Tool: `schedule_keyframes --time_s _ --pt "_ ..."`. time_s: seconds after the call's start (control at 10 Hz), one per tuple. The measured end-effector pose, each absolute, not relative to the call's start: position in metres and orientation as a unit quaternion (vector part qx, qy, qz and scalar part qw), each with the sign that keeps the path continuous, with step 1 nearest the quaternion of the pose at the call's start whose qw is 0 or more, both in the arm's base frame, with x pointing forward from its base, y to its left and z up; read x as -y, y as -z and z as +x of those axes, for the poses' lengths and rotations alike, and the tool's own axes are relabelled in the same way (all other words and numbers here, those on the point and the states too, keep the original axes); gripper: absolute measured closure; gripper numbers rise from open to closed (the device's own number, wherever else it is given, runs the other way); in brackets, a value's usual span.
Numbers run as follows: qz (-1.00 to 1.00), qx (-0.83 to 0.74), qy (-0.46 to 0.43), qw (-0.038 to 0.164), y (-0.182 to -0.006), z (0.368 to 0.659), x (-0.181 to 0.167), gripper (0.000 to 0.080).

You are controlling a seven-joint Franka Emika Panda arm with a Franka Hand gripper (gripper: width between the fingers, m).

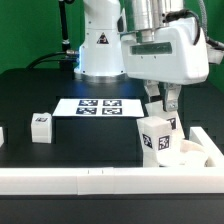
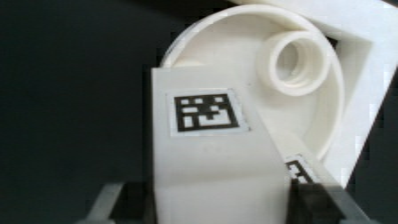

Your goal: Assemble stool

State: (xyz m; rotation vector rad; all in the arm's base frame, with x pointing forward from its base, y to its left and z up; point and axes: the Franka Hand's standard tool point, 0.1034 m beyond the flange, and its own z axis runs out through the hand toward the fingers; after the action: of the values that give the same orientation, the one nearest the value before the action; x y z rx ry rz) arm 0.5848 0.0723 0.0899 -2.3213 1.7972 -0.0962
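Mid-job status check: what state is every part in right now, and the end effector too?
end effector: shut on the held leg, fingers on its two sides
held leg: roughly upright over the seat; cannot tell whether it is fixed in
seat: lying flat, one hole in view and unfilled
loose leg: standing apart, untouched
marker board: lying flat, nothing on it

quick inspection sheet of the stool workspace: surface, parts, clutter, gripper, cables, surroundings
surface: black table, marker board lying flat mid-table
job's things: seat beside the border bars; upright leg at the seat, contact unclear; loose leg on the exterior view's left
clutter: nothing seen
grippers: gripper closed on the upright leg
cables: black ones near the robot base and along the arm
surroundings: green backdrop behind the robot base
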Motion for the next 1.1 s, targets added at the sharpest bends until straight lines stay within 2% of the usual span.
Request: schedule_keyframes --time_s 0.3,0.5,0.6,0.7,0.8,0.9,1.1 --pt "-0.654 -0.746 -0.002 0.125 -0.090 0.582 -0.082 0.0462" --pt "-0.626 -0.769 -0.009 0.128 -0.089 0.582 -0.084 0.0462" --pt "-0.642 -0.756 -0.009 0.127 -0.089 0.581 -0.084 0.0300" --pt "-0.676 -0.726 -0.018 0.123 -0.092 0.580 -0.084 0.0198" --pt "-0.686 -0.717 -0.027 0.123 -0.098 0.581 -0.086 0.0198" --pt "-0.723 -0.679 -0.022 0.128 -0.105 0.584 -0.089 0.0160" --pt "-0.794 -0.593 -0.007 0.133 -0.110 0.587 -0.089 0.0153"
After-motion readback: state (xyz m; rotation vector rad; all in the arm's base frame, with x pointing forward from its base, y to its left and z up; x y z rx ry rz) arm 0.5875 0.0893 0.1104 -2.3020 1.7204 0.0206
